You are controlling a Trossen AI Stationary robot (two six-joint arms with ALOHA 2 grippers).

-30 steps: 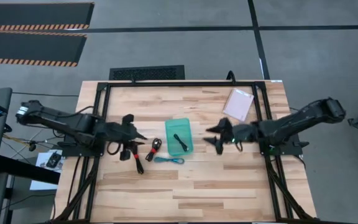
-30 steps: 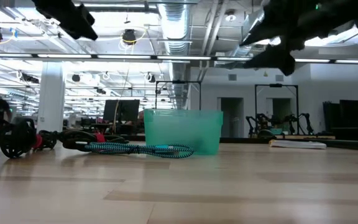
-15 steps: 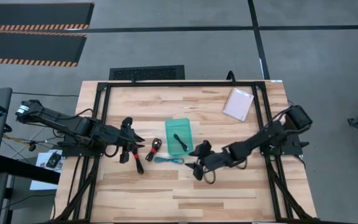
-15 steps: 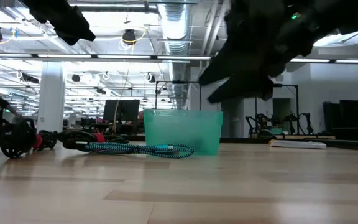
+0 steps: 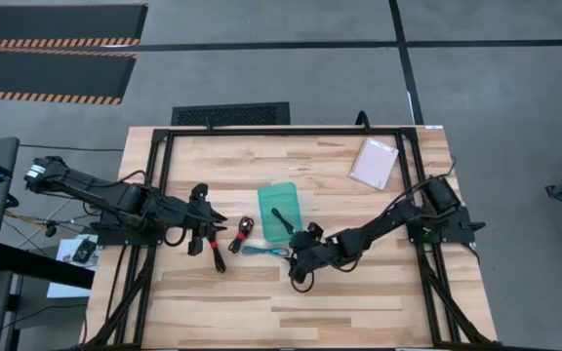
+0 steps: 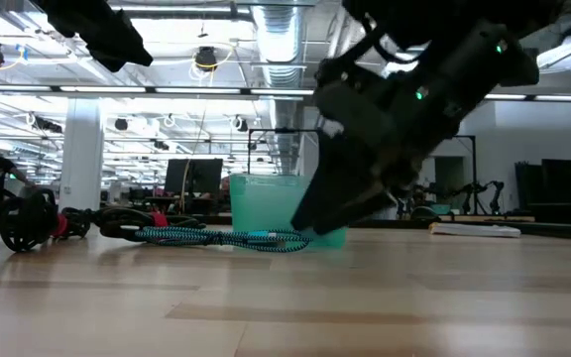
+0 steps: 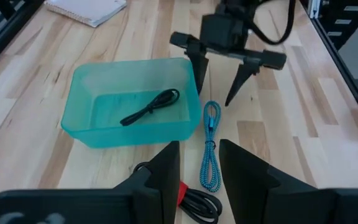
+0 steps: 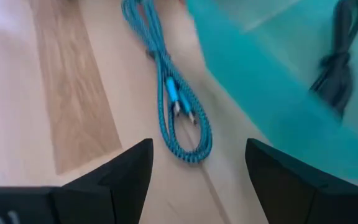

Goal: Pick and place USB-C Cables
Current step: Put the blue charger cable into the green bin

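- So right gripper hangs spread wide, teal-blue cable just ahead on the tabletop, beside the tray.
- Left gripper looks narrowly parted, probably empty.

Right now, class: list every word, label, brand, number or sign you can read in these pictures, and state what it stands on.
None can be read.
The teal tray, blue braided cable and notepad show no legible text.
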